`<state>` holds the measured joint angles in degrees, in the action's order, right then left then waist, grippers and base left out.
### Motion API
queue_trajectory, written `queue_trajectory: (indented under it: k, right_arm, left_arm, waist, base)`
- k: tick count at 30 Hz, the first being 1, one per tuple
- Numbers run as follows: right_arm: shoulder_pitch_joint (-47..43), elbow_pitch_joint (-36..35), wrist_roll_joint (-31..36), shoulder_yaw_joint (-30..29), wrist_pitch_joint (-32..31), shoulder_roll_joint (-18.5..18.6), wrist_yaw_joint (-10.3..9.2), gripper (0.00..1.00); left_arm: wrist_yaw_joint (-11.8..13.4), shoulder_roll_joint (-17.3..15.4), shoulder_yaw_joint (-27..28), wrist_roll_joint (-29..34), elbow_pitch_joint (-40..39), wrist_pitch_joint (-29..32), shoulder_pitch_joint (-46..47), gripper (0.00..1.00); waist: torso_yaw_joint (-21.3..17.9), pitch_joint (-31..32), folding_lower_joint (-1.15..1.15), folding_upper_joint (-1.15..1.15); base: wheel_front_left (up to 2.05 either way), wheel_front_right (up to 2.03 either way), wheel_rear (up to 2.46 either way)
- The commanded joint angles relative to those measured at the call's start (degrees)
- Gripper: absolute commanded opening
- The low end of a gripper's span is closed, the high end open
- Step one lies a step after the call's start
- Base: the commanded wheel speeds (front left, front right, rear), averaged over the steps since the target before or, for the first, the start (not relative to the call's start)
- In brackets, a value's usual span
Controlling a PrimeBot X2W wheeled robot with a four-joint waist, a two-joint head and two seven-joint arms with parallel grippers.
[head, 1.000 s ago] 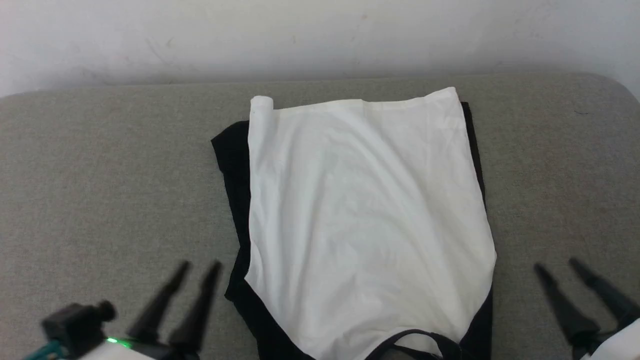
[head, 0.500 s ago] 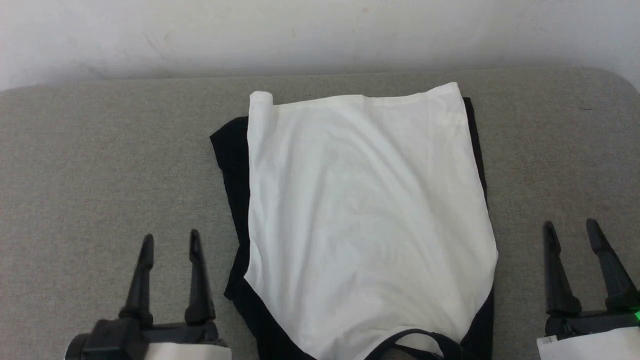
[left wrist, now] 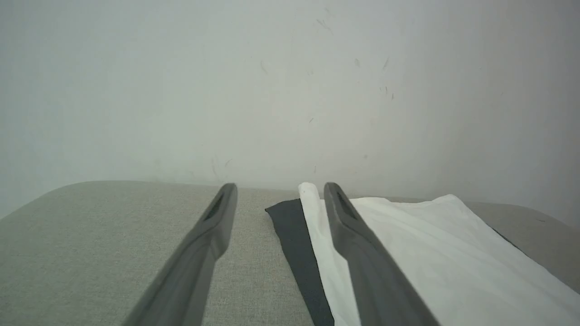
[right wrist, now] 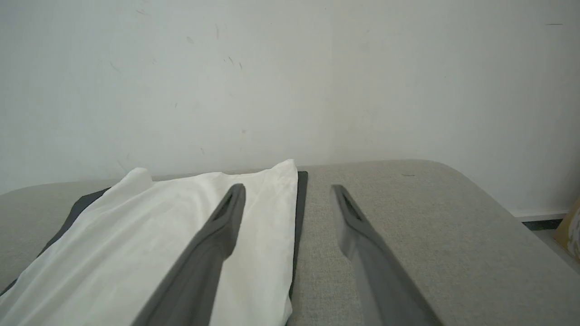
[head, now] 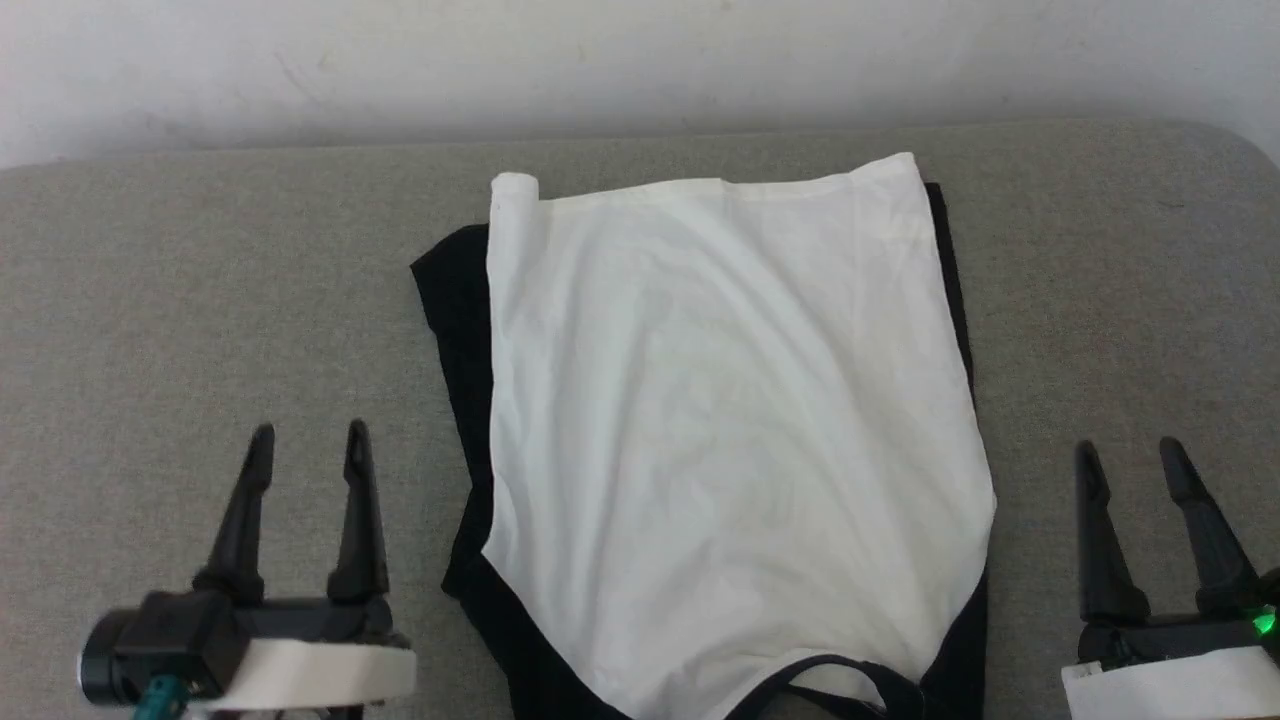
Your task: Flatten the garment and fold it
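So the garment (head: 730, 430) is lying mid-bench (head: 200, 280), white body on top, black peeking out along both long sides, hem near the far edge. Left gripper (head: 310, 428) and right gripper (head: 1127, 444) are spread wide, pinching nothing, 1 on each side by the near edge.

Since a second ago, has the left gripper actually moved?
Yes. Against the garment, the left gripper has drawn leftward away from the black edge, and swung from tilted to pointing straight up the view.

free: cushion (head: 200, 300) L+R of garment (head: 720, 420) | block: wall (head: 640, 60) (behind)
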<state>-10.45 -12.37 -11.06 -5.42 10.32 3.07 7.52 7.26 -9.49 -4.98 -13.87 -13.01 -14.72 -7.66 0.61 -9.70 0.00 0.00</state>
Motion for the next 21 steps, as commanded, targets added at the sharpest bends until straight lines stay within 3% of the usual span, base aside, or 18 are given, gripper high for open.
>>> queue_trajectory:
  k: [1, 4, 12, 21]
  right_arm:
    - [1.6, -1.0, 0.3, 0.0, 0.1, -0.2, -0.03, 1.00]
    - [2.5, -2.1, 0.5, -0.2, -0.1, -0.2, -0.03, 1.00]
    - [6.1, -5.4, 0.4, 1.0, -0.7, -0.2, -0.03, 1.00]
    - [8.8, -6.2, 0.9, 2.2, -1.1, -0.2, -0.03, 1.00]
  left_arm:
    - [-2.0, -2.1, 1.1, -0.4, 0.3, 0.0, 3.9, 1.00]
    - [-3.8, -4.7, 1.6, -0.9, 0.1, 3.0, 7.9, 1.00]
    - [-11.0, -14.4, 1.4, -6.4, 3.0, 25.2, 29.3, 1.00]
    - [-14.2, -21.1, -2.9, -14.0, 13.0, 42.6, 46.1, 1.00]
  waist:
    - [-0.1, -1.8, 0.00, 0.00]
    - [0.0, -3.2, 0.00, 0.00]
    - [-0.7, -11.3, 0.00, 0.00]
    - [-2.5, -18.6, 0.00, 0.00]
  base:
    - [0.00, 0.00, 0.00]
    - [0.00, 0.00, 0.00]
    - [0.00, 0.00, 0.00]
    - [0.00, 0.00, 0.00]
